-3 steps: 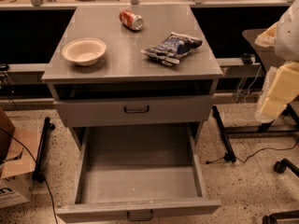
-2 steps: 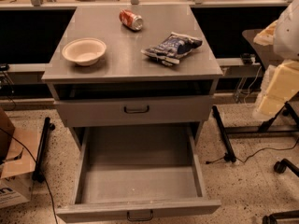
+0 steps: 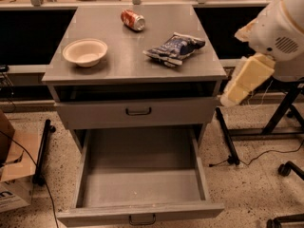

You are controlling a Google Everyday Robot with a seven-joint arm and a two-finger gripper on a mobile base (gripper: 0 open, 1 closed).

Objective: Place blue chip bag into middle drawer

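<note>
Progress: nothing done yet, by my read. Blue chip bag [image 3: 174, 48] lies flat on cabinet top [image 3: 128, 63], right of centre, ungrasped.

Gripper [image 3: 232, 93] hangs off cabinet's right side, above top's level, well apart from bag. It is open.

Left to do: reach, grasp, carry down, release.

Containers:
- Middle drawer [image 3: 142, 186] pulled fully out, floor bare, nothing inside.
- Upper drawer [image 3: 137, 112] closed, contents hidden.
- Bowl [image 3: 85, 52] at left of top looks empty.
- Red soda can [image 3: 132, 20] on its side at back.
</note>
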